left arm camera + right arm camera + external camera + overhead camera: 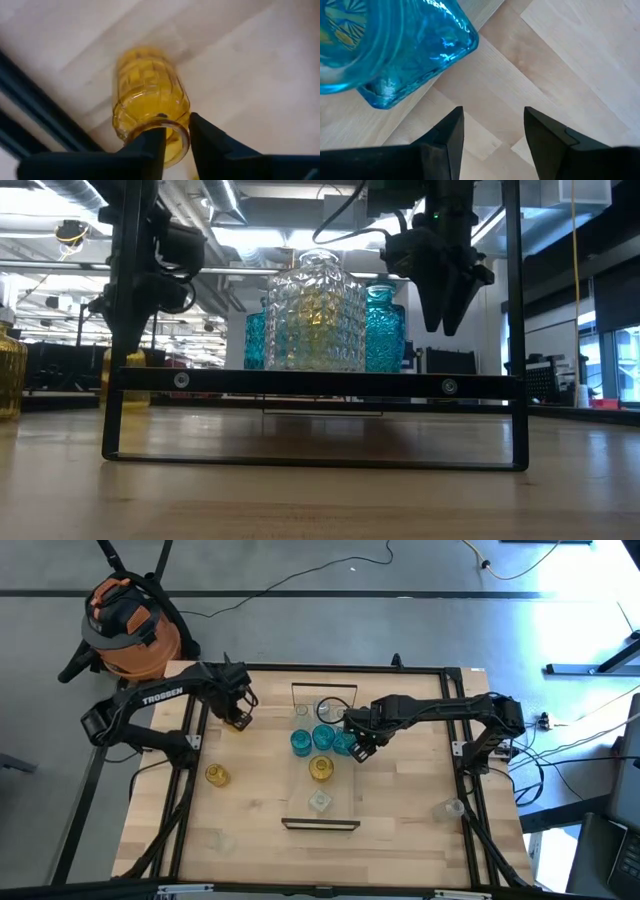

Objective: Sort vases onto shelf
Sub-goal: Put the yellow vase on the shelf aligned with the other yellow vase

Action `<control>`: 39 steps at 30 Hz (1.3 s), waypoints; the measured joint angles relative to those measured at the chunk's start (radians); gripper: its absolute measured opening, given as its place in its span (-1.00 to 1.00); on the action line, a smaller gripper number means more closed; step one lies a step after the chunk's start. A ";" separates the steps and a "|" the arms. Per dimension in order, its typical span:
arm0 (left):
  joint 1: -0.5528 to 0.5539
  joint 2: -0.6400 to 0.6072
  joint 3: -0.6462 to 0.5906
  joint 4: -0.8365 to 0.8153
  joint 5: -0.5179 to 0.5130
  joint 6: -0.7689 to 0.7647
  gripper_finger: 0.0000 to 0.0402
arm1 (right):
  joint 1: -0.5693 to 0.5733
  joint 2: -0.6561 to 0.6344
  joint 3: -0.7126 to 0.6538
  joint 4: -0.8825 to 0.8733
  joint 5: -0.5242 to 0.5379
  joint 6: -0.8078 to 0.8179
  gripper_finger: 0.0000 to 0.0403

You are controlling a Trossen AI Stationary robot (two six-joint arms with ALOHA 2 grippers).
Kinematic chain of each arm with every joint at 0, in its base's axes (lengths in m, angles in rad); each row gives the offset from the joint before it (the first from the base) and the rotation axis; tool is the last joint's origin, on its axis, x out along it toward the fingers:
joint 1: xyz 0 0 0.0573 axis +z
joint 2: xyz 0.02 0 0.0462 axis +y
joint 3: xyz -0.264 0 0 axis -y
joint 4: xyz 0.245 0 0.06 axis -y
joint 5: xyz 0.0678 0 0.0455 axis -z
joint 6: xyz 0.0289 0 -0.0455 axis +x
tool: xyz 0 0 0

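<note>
Reading TROSSEN (pixel 162 697) on left arm, left gripper (pixel 176 131) pinching amber vase (pixel 150 95)

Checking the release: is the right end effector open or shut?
Open: the right end effector shows bare tabletop between its fingers, beside a teal vase.

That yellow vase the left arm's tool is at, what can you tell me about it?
The yellow vase is small, see-through amber glass with a gridded, faceted body and a round open mouth. It appears to stand upright on the wooden table, left of the shelf, not on it. The left tool has its two dark fingers astride the rim, one seemingly inside the mouth, one outside. The overhead view shows it only as a patch of yellow beneath that tool.
</note>
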 joint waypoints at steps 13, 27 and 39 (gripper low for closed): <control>-0.283 -0.031 0.276 -0.137 0.106 -0.102 -0.84 | 0.000 0.000 0.000 0.003 0.000 0.000 -0.16; -0.760 0.133 0.619 -0.146 0.095 -0.423 -0.84 | 0.000 0.000 0.000 0.007 0.000 -0.003 -0.16; -0.804 0.460 0.772 -0.145 0.023 -0.247 -0.84 | 0.000 0.000 0.000 0.000 -0.025 -0.005 -0.16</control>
